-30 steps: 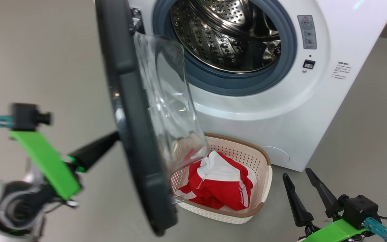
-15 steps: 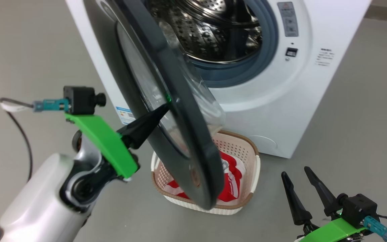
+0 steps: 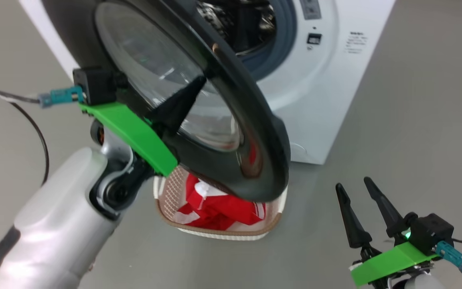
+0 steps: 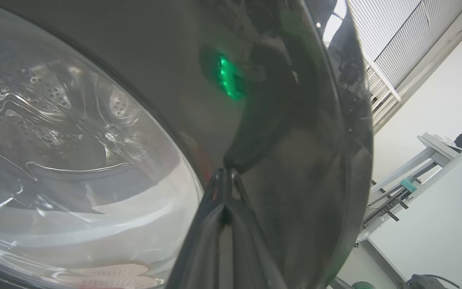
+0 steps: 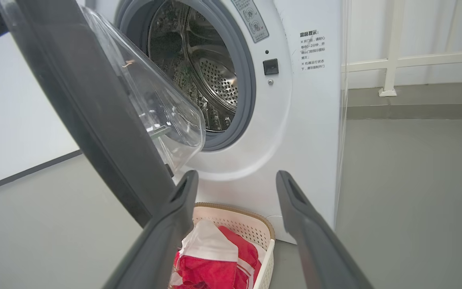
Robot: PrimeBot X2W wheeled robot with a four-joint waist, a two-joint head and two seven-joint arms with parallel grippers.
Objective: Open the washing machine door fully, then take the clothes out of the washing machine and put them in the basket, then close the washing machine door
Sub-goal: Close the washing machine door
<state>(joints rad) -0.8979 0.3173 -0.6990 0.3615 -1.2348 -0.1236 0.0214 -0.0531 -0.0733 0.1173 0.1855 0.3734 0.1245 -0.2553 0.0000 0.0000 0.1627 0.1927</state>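
Against the outer face of the washing machine door [image 3: 263, 132], the left gripper [image 3: 197, 82] has its two fingers pinched together on nothing, tip touching the glossy black rim just beside the glass porthole; the door stands partly open, angled away from the washing machine [image 3: 319, 100]; under its lower edge sits the basket [image 3: 215, 235], red and white clothes [image 3: 215, 208] inside; well apart, the right gripper [image 3: 353, 182] hangs spread and empty.

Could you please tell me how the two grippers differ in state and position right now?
The left gripper is shut, its tips against the black rim of the washing machine door; the right gripper is open, touching nothing. Both have dark tapered fingers.
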